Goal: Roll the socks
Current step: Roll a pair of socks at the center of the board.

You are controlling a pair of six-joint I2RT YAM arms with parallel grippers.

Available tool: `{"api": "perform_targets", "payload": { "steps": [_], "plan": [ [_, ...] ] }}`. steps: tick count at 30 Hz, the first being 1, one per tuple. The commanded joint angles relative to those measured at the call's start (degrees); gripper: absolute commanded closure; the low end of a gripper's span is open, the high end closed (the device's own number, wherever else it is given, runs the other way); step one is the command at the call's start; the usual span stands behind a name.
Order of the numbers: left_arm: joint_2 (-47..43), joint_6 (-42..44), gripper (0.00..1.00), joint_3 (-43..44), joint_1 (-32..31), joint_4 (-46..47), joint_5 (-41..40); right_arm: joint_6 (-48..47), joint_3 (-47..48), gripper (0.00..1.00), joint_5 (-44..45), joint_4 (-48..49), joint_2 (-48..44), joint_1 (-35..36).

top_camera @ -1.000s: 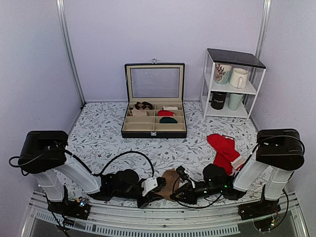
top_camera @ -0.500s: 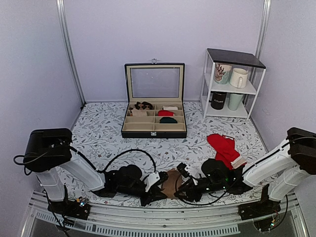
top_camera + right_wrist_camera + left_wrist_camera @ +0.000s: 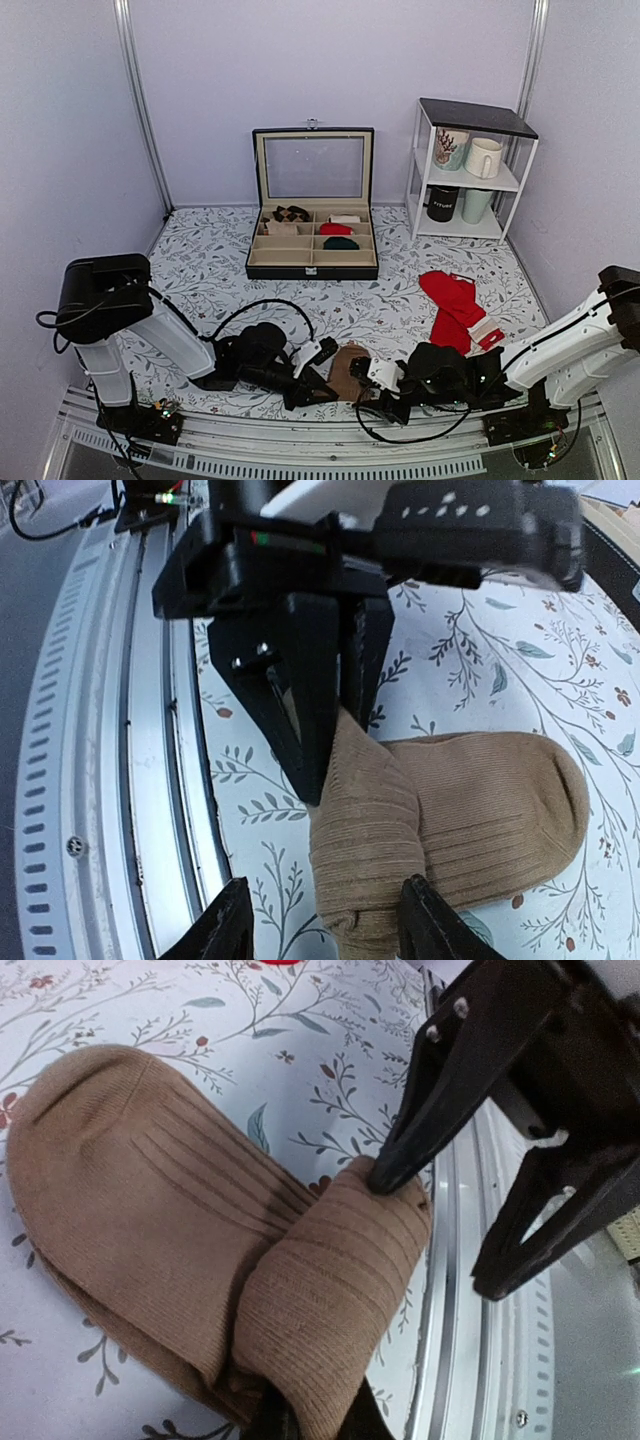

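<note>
Socks [image 3: 345, 368] lie at the bottom centre of the overhead view. I judge the rolling barely begun: one end is curled into a short roll, and the remaining length lies flat. Left gripper [image 3: 322, 765] is clamped on the curled end. Right gripper [image 3: 328, 905] stands spread astride it.

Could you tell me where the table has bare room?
The table is bare left of the box, and between it and the red socks. The near edge is crowded: left gripper and right gripper meet at the tan socks.
</note>
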Motion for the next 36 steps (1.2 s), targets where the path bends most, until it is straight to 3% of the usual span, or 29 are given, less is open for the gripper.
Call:
{"api": "perform_targets", "payload": {
  "steps": [1,6,8,12,19,22,27,31,36],
  "plan": [
    [5.0,-1.7,1.00,-2.7,-0.2,-16.9,2.5,-3.4,3.9,0.49,5.2,-1.4,5.9,1.9],
    [5.2,-1.6,1.00,-2.7,-0.1,-17.1,2.6,-2.6,4.4,0.55,7.8,-1.3,8.2,2.0],
    [5.3,-1.4,1.00,-2.5,-0.1,-17.2,2.7,-2.2,4.3,0.64,7.0,-1.4,8.2,2.0],
    [5.4,-0.9,1.00,-2.0,0.0,-17.4,3.2,-0.3,3.8,0.69,6.1,-1.8,9.5,1.9],
    [5.4,-0.2,1.00,-1.2,0.0,-17.3,2.3,4.4,3.1,0.90,2.4,-0.9,11.6,2.0],
    [1.4,0.5,0.85,-1.8,-0.2,-16.7,-2.8,6.9,1.6,0.91,0.2,0.0,12.0,1.2],
    [-14.1,7.2,0.59,-6.2,-3.3,-11.1,-14.1,14.0,-2.7,0.92,-7.8,2.4,12.2,-3.4],
    [-24.0,13.8,0.56,-11.2,-7.7,-3.7,-19.1,19.1,-3.8,0.92,-12.8,3.2,14.0,-6.8],
    [-23.8,15.6,0.57,-14.9,-8.6,3.4,-17.4,21.0,-2.2,0.92,-16.0,2.7,18.3,-7.3]
  ]
}}
